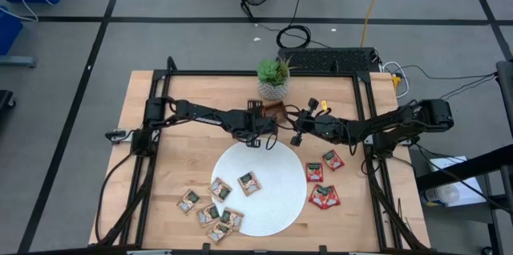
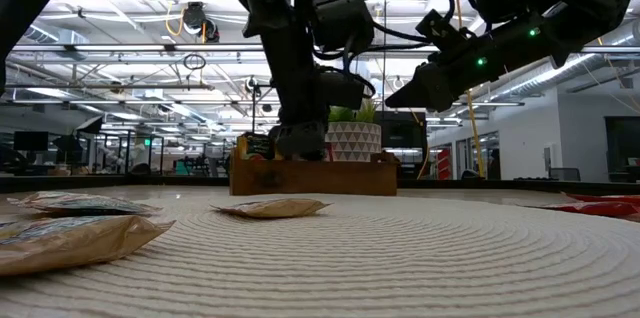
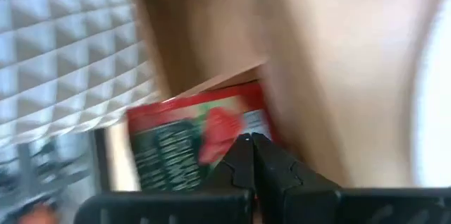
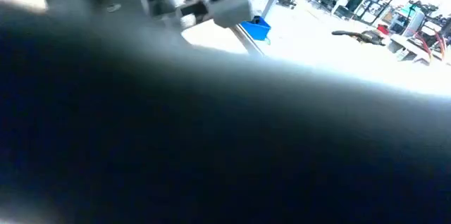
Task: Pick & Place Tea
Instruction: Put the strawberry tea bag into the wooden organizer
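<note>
Red sachet [image 3: 201, 143] pinched at its near edge between left jaws pressed together, hanging forward of the tips above the wooden tray [image 1: 268, 111]; right jaws beside, state impossible to tell; left nearer.

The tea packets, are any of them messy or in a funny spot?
Mostly tidy. Several tan square tea sachets straddle the round white woven mat's edge, half on wood. Red square tea sachets lie off it, beside its right rim. Nothing looks torn or spilled.

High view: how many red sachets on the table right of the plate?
4: the far red sachet, the rim-side red sachet, two overlapping near red sachets.
</note>
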